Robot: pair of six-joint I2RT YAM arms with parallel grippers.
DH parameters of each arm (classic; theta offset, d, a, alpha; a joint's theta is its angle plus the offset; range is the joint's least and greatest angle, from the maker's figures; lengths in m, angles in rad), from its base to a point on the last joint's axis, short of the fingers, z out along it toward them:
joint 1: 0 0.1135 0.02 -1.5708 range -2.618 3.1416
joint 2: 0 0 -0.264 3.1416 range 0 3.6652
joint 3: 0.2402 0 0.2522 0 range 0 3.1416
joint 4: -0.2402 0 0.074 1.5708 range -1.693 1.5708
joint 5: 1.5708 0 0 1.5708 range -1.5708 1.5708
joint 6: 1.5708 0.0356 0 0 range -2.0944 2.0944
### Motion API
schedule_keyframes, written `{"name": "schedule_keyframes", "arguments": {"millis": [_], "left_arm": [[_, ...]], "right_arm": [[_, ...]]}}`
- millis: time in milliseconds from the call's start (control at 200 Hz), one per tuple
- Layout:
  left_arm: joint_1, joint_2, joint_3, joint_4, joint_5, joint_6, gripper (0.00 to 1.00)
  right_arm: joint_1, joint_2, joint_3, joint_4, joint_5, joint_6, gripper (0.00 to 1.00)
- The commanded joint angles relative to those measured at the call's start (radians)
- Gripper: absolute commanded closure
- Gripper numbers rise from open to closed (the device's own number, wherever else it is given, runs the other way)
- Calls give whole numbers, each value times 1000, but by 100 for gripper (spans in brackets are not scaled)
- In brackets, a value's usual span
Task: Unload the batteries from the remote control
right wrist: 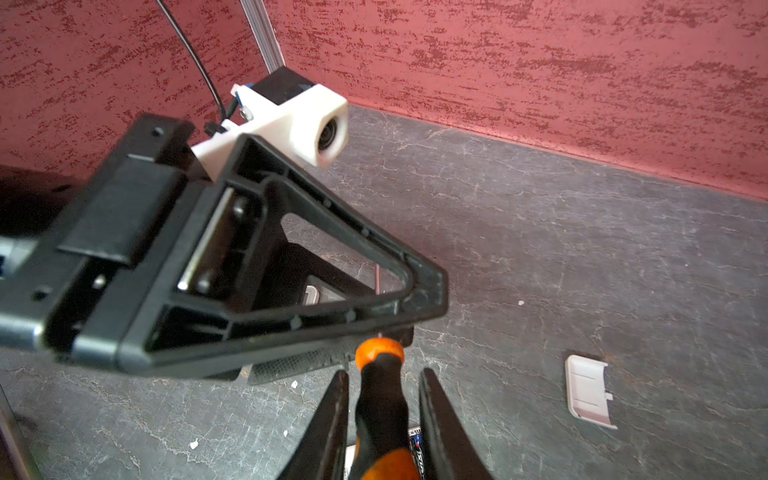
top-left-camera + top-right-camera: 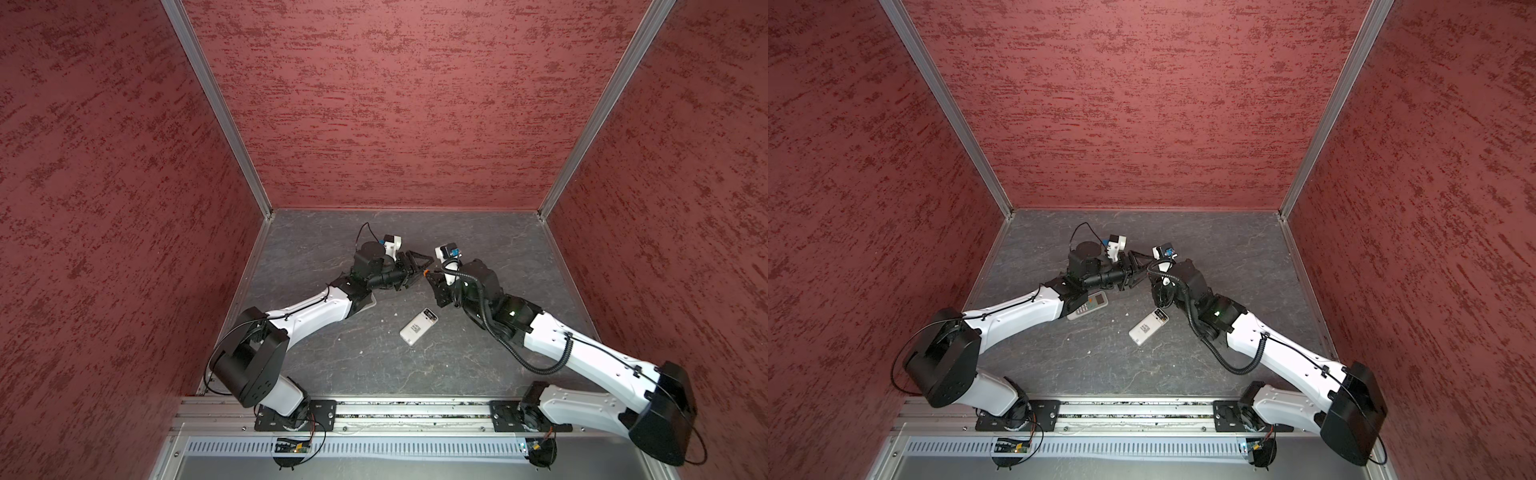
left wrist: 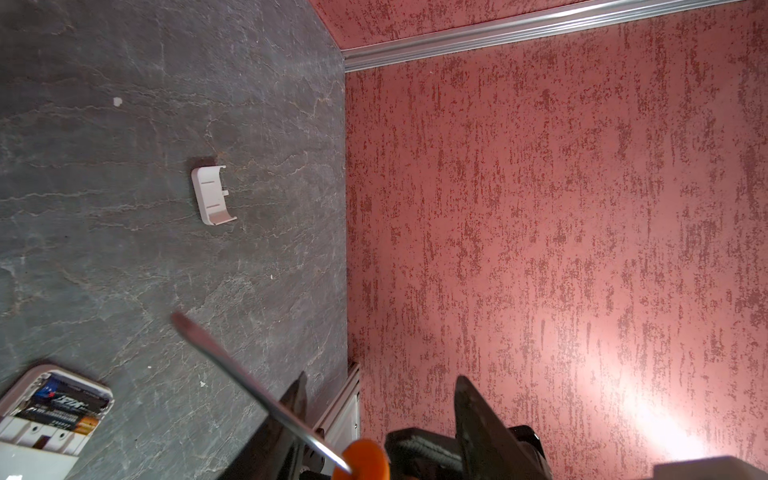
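I'm looking into a booth of mottled red walls [image 2: 395, 104] around a dark, veined slate desk [image 2: 374, 365]; the white remote control [image 2: 409, 334] lies back-up near the middle, its cover [image 3: 212, 195] off and lying well apart; its back label [image 2: 1145, 328] is too small to read; the batteries [image 3: 62, 409], black with a gold end and unreadable white print, sit side by side in the open bay; my right hand [image 1: 384, 371] grips the orange-and-black screwdriver [image 1: 380, 399]; my left hand [image 3: 380, 376] stands parted, clamping nothing
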Motion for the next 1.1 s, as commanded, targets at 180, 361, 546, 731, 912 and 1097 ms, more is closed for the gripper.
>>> {"name": "schedule_keyframes", "arguments": {"millis": [180,361,546,731,912,1097], "left_arm": [[-5,10,25,57,0,-15,62],[-4,17,22,77,6,-25,69],[-5,31,21,101,17,-41,82],[-4,39,15,159,19,-52,95],[6,37,1,187,13,-63,100],[29,38,-5,223,17,-62,100]], "right_arm": [[1,21,-11,86,25,5,100],[0,38,-13,106,48,-2,100],[0,42,-23,133,59,6,100],[1,36,-27,143,61,15,100],[1,16,-25,147,43,44,76],[1,-27,-26,138,19,101,55]]}}
